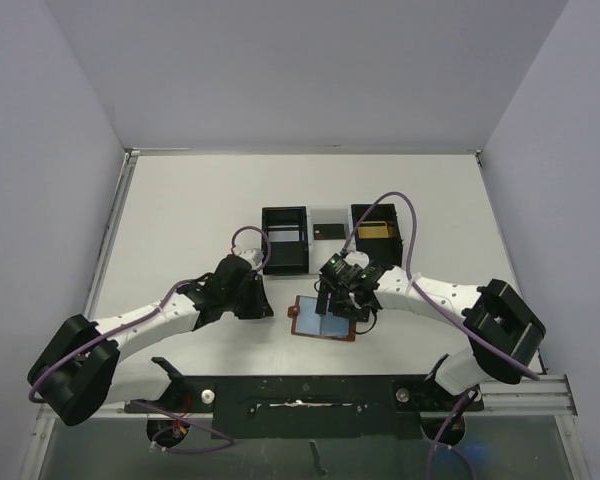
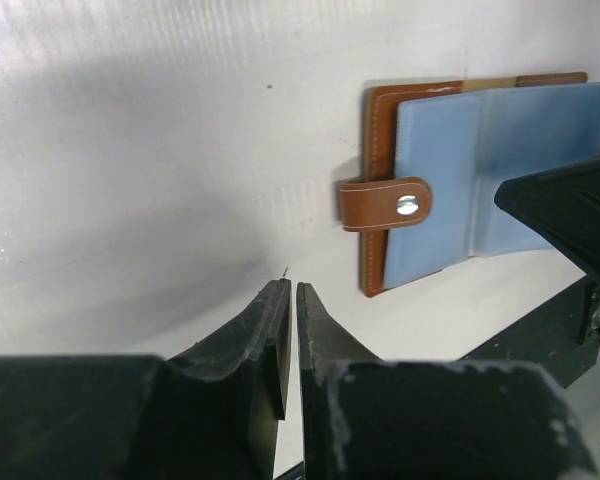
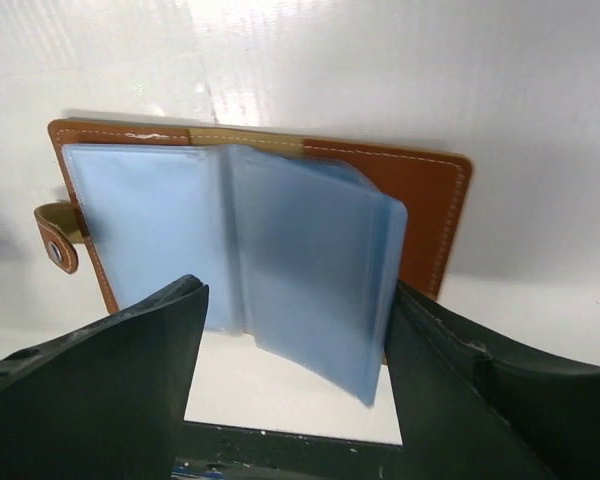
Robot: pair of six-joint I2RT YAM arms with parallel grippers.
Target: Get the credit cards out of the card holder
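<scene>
1x card holder (image 1: 323, 318), 1x credit card (image 1: 375, 231) vis

Black-and-white tray (image 1: 286, 266) on white table (image 1: 180, 230)

From above, the right gripper (image 1: 345, 297) covers the far edge of the open reddish-brown leather bifold card holder (image 1: 323, 322). The thin gold-tan credit cards (image 1: 377, 231) in the black-and-white three-compartment tray (image 1: 285, 210) are too small to count. In the left wrist view, a black finger (image 2: 570, 210) and the frame edge hide the holder's right half. Seen from the right wrist, the loose blue-grey plastic sleeve (image 3: 320, 290) blurs along its lower edge, and its contents cannot be told.
</scene>
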